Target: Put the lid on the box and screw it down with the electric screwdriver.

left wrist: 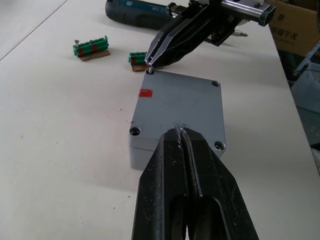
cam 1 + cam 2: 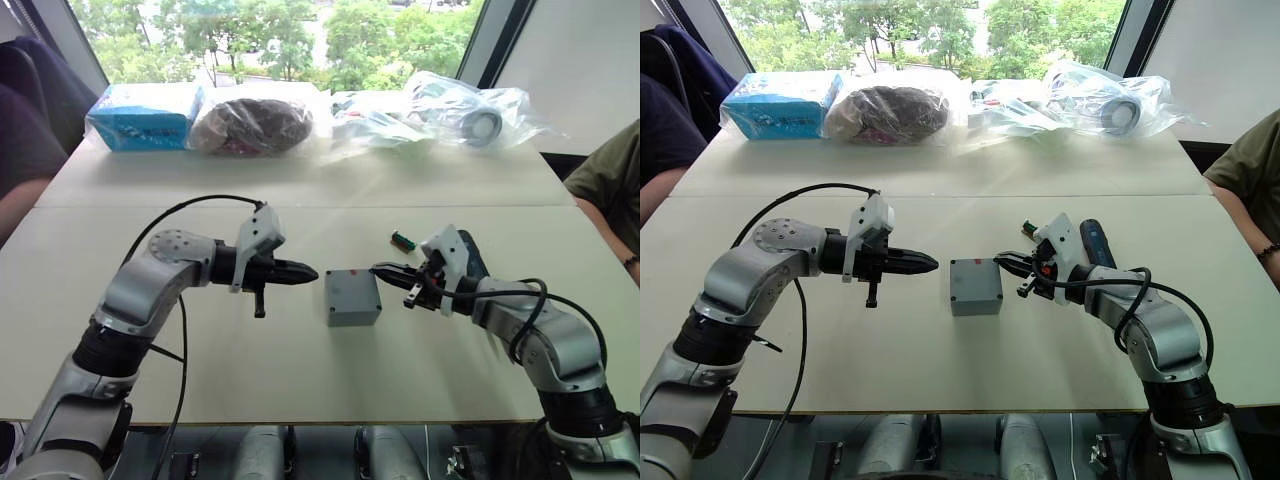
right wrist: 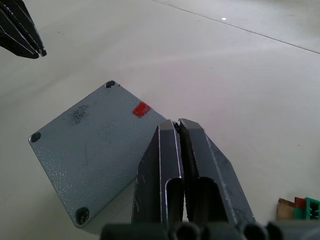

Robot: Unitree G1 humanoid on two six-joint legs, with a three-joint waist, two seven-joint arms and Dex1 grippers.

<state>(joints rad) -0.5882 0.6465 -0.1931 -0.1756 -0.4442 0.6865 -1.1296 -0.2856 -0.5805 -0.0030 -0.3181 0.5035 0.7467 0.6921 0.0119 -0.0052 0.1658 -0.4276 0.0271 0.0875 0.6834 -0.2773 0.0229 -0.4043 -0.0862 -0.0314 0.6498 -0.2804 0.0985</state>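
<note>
The grey lid (image 2: 351, 289) lies flat on the box (image 2: 353, 316) at the table's middle, a red mark (image 1: 145, 93) on its top and screw holes at its corners. My left gripper (image 2: 312, 272) is shut and points at the box from the left, just short of it. My right gripper (image 2: 377, 268) is shut too, its tips right over the lid's far right corner hole; a tiny bright bit sits at the tips (image 1: 149, 62), too small to name. The electric screwdriver (image 2: 1095, 245) lies on the table behind the right gripper.
Two small green blocks (image 1: 91, 48) (image 1: 137, 57) lie just beyond the box. A blue carton (image 2: 145, 115) and several plastic bags (image 2: 440, 110) line the table's far side. One person sits at the left edge (image 2: 20, 150), another's arm rests at the right edge (image 2: 612, 190).
</note>
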